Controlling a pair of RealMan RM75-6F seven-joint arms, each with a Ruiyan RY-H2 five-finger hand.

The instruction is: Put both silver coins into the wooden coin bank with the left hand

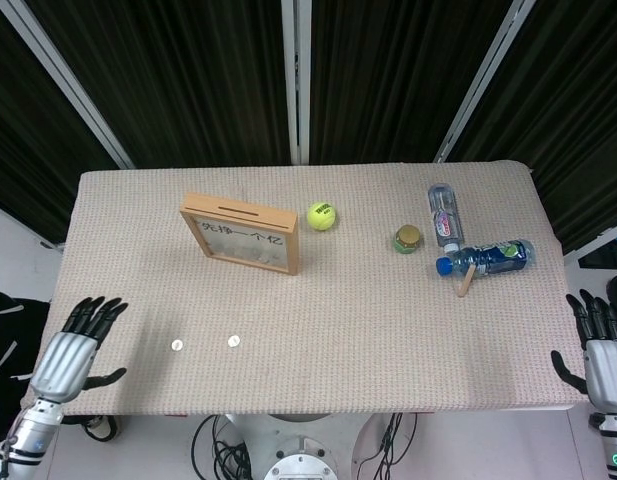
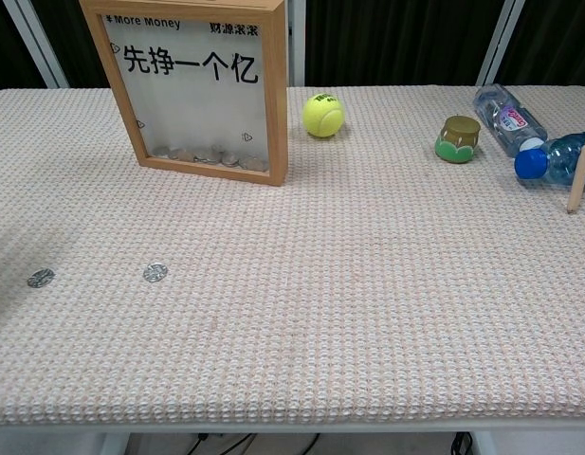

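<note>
Left hand: we are holding our left hand (image 1: 76,350) over the left edge of the desk (image 1: 388,340), fingers spread and gripping nothing, because it is the hand that has to do the picking.
Right hand: we are keeping our right hand (image 1: 600,345) off the right edge, fingers apart and empty, since the task gives it no part.
Near coin: the nearer coin (image 1: 177,345) is lying flat close to the front-left corner, just beside our left hand, so we are judging it the first to take.
Second coin: the other coin (image 1: 233,341) is lying flat along the front edge, a little further from that corner, apart from the first.
Coin bank: the wooden coin bank (image 1: 243,233) is standing upright toward the back-left of the desk, slot on its top edge, so we are expecting to lift each coin above it.
Handling: both coins are thin and flat on the woven cover, so we are expecting a pinch at the rim to be fiddly.
Bystanders: a tennis ball (image 1: 322,215) and two bottles (image 1: 468,243) are lying toward the back and right edge, well apart from our path.
</note>
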